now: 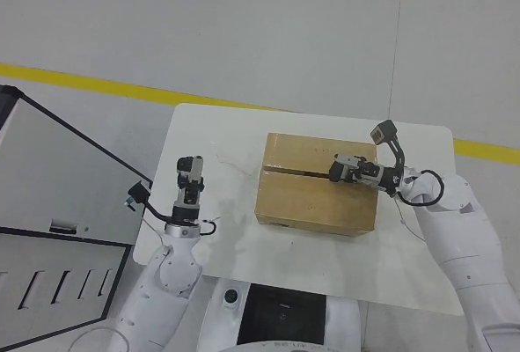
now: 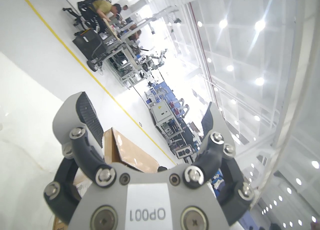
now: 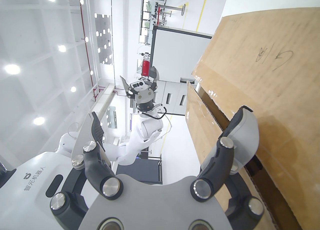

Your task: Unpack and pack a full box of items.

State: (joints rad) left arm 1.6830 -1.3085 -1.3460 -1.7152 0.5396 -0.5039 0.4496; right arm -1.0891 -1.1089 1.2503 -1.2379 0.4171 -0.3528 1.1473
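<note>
A brown cardboard box (image 1: 317, 185) sits in the middle of the white table (image 1: 216, 132), its two top flaps down with a narrow seam between them. My right gripper (image 1: 337, 167) hovers over that seam near the box's right side and is open. In the right wrist view the gripper (image 3: 170, 123) has one finger (image 3: 242, 126) at the gap between the flaps of the box (image 3: 270, 70). My left gripper (image 1: 189, 167) is left of the box, above the table and well apart from it. It is open (image 2: 147, 118), with a corner of the box (image 2: 125, 151) behind it.
A grey panelled cabinet (image 1: 48, 176) stands just off the table's left edge. A yellow floor line (image 1: 84, 84) runs behind the table. Bare tabletop lies between the left gripper and the box and along the front edge.
</note>
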